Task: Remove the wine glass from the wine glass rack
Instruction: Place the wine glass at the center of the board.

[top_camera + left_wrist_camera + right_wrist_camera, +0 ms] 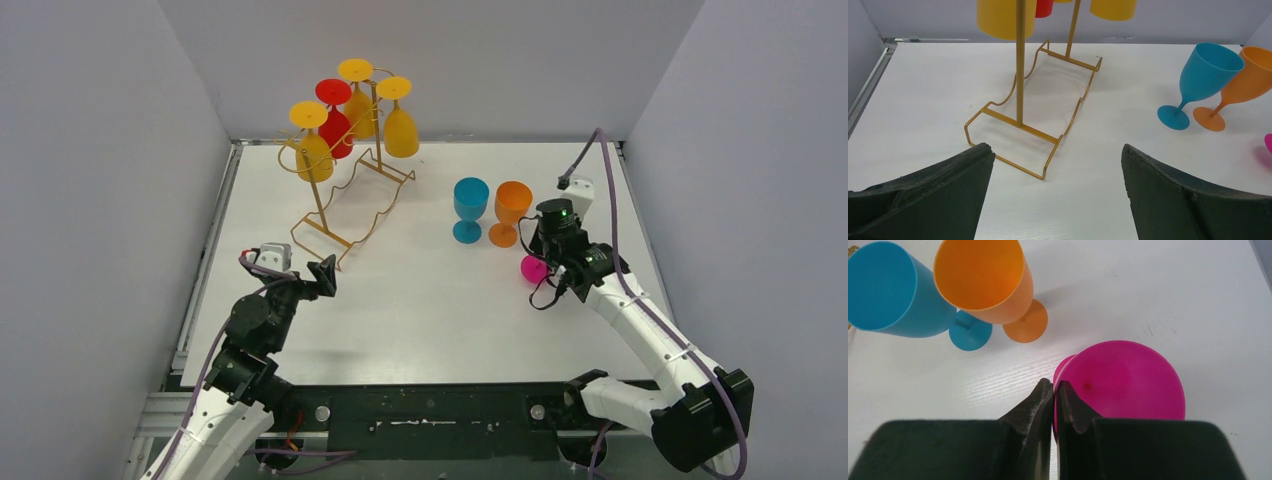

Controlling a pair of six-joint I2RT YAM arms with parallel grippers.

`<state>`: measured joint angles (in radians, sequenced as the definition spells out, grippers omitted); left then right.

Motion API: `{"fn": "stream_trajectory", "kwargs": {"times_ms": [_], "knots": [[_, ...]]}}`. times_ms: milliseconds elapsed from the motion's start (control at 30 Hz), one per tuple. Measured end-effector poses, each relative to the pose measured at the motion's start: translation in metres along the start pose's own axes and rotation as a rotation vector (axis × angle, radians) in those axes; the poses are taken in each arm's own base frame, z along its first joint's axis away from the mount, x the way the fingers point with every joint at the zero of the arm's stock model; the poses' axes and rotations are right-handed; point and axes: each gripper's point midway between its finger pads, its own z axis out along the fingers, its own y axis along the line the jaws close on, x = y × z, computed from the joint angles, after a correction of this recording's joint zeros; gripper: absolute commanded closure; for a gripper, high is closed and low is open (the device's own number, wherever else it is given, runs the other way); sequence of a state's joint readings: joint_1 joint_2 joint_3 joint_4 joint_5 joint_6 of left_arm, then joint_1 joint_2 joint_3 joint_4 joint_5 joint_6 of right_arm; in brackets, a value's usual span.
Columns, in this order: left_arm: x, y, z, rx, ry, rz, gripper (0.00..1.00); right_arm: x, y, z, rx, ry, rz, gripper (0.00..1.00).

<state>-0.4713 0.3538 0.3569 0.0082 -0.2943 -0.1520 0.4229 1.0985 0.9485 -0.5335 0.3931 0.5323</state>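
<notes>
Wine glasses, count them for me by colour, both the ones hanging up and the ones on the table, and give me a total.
yellow wine glasses: 3
red wine glass: 1
blue wine glass: 1
orange wine glass: 1
pink wine glass: 1
Total: 7

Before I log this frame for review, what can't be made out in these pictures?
- Top view: pink glass mostly hidden by the right hand.
- Right wrist view: its stem is hidden behind the bowl.
- Left wrist view: hanging glasses cut off by the top edge, only bowl ends showing.
- Same view: the top of the rack lies beyond that edge.
</notes>
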Motion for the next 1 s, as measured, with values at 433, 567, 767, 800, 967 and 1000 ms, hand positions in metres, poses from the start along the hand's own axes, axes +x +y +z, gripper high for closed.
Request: {"fn": "stream_trajectory", "kwargs": {"times_ms": [433, 567, 767, 800, 967, 1000], "knots": [[0.002, 0.000, 0.000, 0.003, 0.008, 0.009, 0.03, 0.018, 0.024, 0.035, -0.041, 0.091, -0.097, 1.00], [0.003, -0.001, 0.000, 0.006, 0.013, 0.010, 0.03, 0.018, 0.031, 0.039, -0.070, 0.091, -0.126, 1.00], [0.005, -0.001, 0.001, 0.008, 0.020, 0.013, 0.03, 0.019, 0.049, 0.046, -0.103, 0.087, -0.188, 1.00], [0.005, -0.001, 0.001, 0.008, 0.021, 0.013, 0.03, 0.020, 0.051, 0.047, -0.107, 0.088, -0.198, 1.00], [0.006, -0.001, 0.001, 0.008, 0.024, 0.014, 0.03, 0.022, 0.060, 0.050, -0.114, 0.087, -0.235, 1.00], [0.006, -0.001, 0.001, 0.008, 0.024, 0.014, 0.03, 0.022, 0.061, 0.050, -0.113, 0.086, -0.241, 1.00]]}}
